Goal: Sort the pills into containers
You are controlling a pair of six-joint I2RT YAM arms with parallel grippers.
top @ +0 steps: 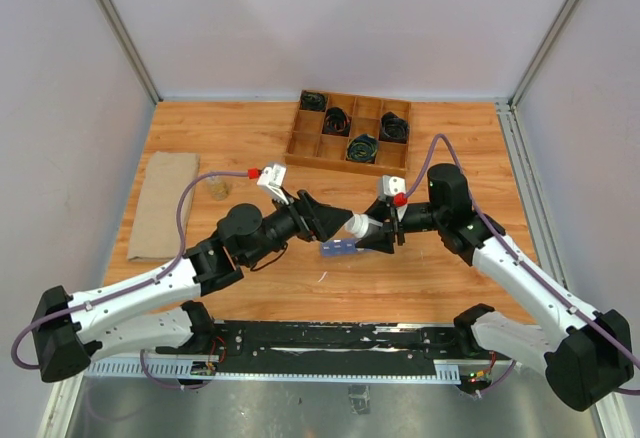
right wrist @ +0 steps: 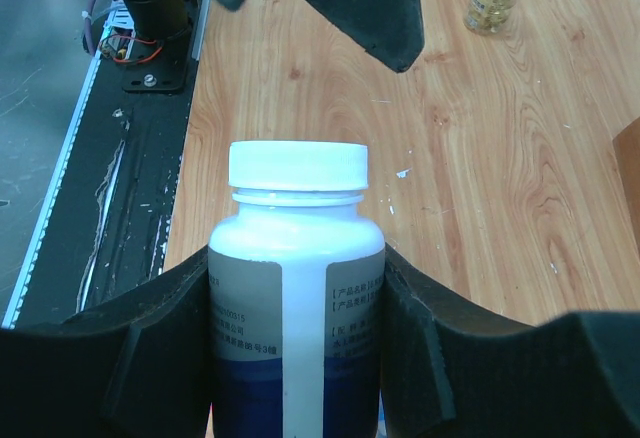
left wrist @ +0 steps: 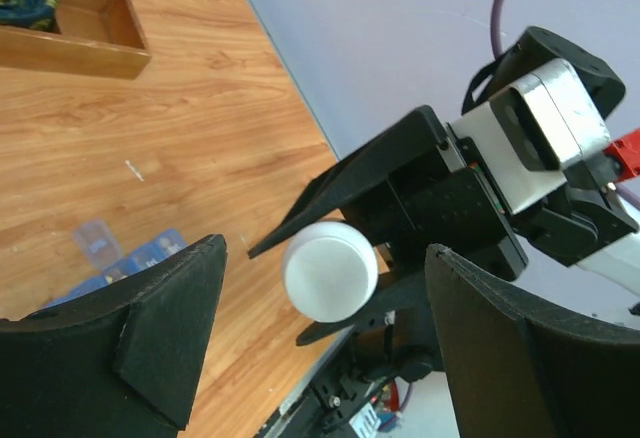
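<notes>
On the wooden table [top: 220, 148] lies the pill organizer [top: 340, 249]; right gripper [right wrist: 296, 283] clamps bottle [right wrist: 297, 173], left gripper [left wrist: 325, 258] apart.

A robotics lab test cell: a wooden tabletop [top: 200, 138] boxed in by plain pale wall panels [top: 60, 108] on aluminium frame posts [top: 117, 26], with a left arm [top: 130, 303] and right arm [top: 525, 278] bolted along a black base rail [top: 330, 336], purple cables [top: 183, 208] trailing

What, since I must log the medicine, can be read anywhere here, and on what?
Label of the white-capped bottle: small bracketed print, seemingly Chinese, too blurred to read.
Lids of the pill organizer: faint marks, too small to read.
No other text shows.
</notes>
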